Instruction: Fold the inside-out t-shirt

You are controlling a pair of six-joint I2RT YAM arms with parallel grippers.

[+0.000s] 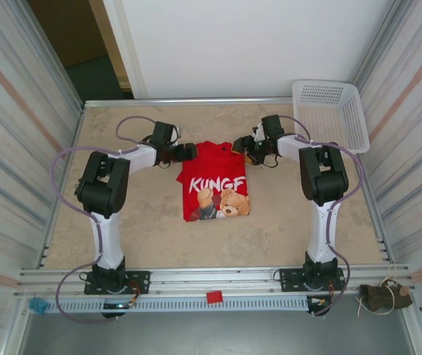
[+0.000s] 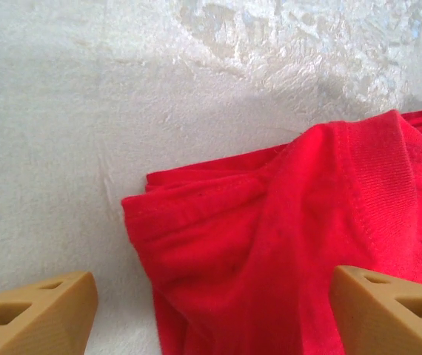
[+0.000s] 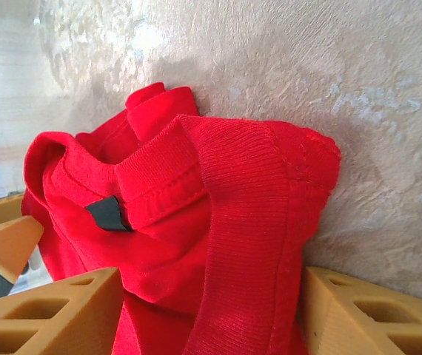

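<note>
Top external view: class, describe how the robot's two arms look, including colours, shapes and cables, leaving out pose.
Both the left arm and right arm have white links with bulky black joint housings, on black bases. A thin lilac cable loops along each. In the wrist views the fingers are tan blocks with four-sided cut-outs.

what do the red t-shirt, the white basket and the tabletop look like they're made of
t-shirt: soft knit cloth, likely cotton, matte; the ribbed collar, stitched hems and limp folds show it. white basket: looks like moulded plastic; its walls are a regular grid of small holes. table: hard, finely bumpy, beige with marbled veining; stone or printed laminate, cannot tell which.
</note>
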